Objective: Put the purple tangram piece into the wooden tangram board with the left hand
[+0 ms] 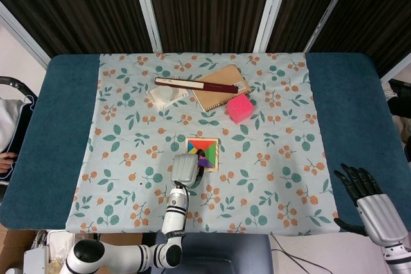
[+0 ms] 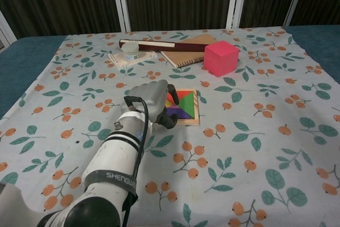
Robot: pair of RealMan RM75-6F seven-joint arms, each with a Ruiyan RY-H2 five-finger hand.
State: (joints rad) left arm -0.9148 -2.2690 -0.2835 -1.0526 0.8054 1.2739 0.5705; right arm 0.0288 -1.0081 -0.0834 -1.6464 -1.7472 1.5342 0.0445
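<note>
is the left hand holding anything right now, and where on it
Cannot tell: the left hand curls at the tangram board's near-left edge, hiding its fingertips. A purple piece lies in the board.

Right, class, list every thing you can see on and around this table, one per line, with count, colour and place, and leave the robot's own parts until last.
wooden tangram board: one, pale wood frame filled with coloured pieces, middle of the cloth.
purple tangram piece: one, purple, lying in the board's near part beside the left hand's fingers.
pink cube: one, pink, behind and right of the board.
notebook: one, tan, spiral-bound, left of the cube.
long box: one, dark red with a cream side, across the notebook's far end.
small jar: one, whitish, standing on a pale tray at the far left.
floral tablecloth: one, light with leaf and berry print, over a teal table.
left hand: one, grey, at the board's near left edge.
right hand: one, black fingers spread, by the table's near right corner, holding nothing.
</note>
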